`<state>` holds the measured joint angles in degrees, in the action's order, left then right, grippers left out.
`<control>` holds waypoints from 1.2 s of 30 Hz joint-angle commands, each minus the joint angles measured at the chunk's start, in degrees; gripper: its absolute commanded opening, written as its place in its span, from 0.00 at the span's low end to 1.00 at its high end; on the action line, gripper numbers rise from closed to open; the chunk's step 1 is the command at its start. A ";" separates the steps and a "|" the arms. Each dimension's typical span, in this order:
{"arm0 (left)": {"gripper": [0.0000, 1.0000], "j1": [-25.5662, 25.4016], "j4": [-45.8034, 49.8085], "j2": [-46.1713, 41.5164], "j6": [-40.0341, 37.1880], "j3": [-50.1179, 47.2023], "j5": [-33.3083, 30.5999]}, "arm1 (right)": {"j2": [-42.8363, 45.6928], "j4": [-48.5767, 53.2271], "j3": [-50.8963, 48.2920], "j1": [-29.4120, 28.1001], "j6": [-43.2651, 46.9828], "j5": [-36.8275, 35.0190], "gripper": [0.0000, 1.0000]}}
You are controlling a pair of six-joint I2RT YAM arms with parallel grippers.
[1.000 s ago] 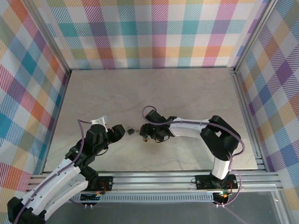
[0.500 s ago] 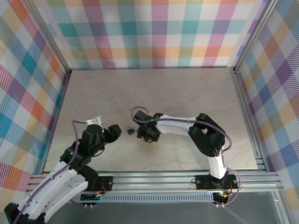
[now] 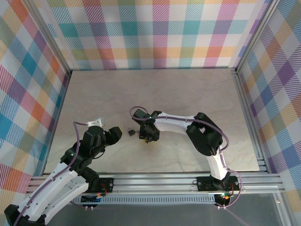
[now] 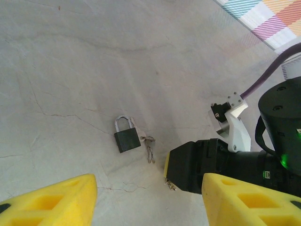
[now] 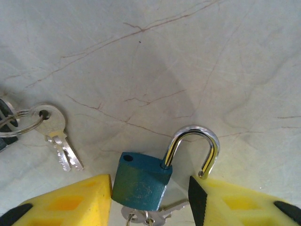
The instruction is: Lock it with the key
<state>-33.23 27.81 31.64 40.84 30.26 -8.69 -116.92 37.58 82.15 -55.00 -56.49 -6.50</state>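
Straddling the blue padlock flat on the table, right gripper has its jaws apart: one pad about touching the body, a gap on the other side, nothing clamped. Risk: the open shackle tip sits by the far finger, so a squeeze could twist the lock or pinch the keys at its base. Left gripper is open and empty. The dark padlock nearby invites a wrong-key mixup.

Your workspace sits on a pale marble-look tabletop with thin brownish veins running through it. Walls in a pastel plaid print box it in at the back and both sides. A slotted aluminium rail runs along the near edge. The light looks soft and even, though I can't really tell its source.
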 commanded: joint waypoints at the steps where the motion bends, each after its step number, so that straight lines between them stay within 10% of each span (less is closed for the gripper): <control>1: 0.61 0.27 0.78 -0.66 -0.85 1.47 -0.52 | -5.05 -1.58 1.20 0.61 4.58 0.06 0.47; 36: 0.62 0.27 -6.27 4.35 1.90 -1.02 3.74 | 4.16 -4.78 -8.50 4.43 29.21 -2.82 0.21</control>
<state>-33.23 23.81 35.75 41.58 30.13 -6.09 -113.38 34.20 76.90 -53.65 -29.89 -4.82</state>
